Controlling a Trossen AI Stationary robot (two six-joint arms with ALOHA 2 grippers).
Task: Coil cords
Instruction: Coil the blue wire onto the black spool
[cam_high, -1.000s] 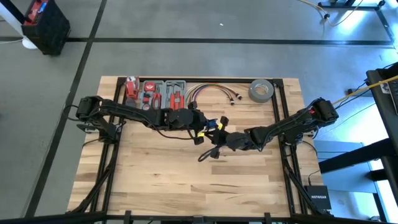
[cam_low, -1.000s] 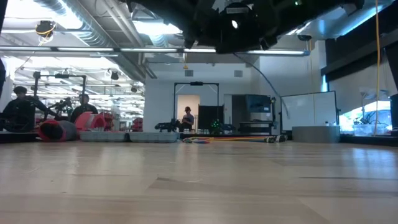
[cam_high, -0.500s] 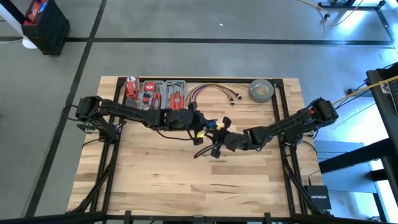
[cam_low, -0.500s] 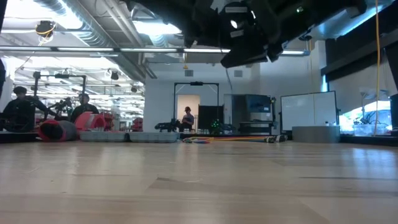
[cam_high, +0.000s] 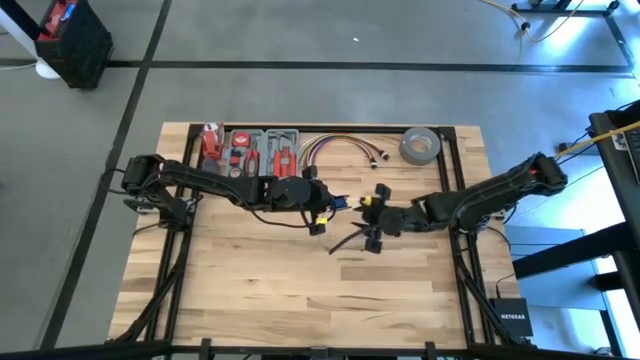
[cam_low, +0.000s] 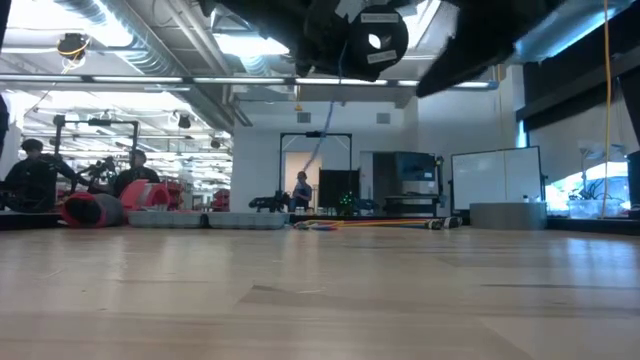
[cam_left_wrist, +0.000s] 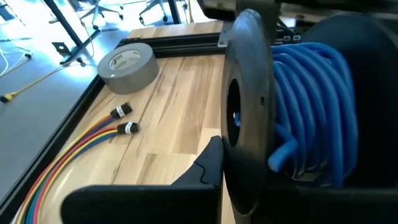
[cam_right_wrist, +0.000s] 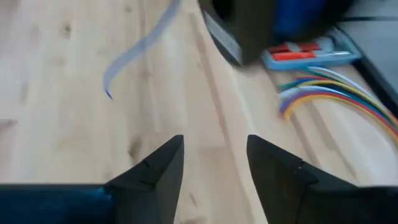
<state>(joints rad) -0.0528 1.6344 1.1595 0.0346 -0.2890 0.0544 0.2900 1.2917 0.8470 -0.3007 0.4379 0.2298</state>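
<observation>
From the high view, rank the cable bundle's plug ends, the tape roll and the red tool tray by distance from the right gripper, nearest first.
Measured from the right gripper:
1. Plug ends of the coloured cable bundle, toward the table's far edge.
2. Tape roll, far right corner.
3. Red tool tray, far edge, on the left arm's side.

Left tool (cam_high: 322, 215) and right tool (cam_high: 374, 215) hang near each other mid-table (cam_high: 250, 290)

Bare tabletop (cam_high: 280, 290) below both arms.
</observation>
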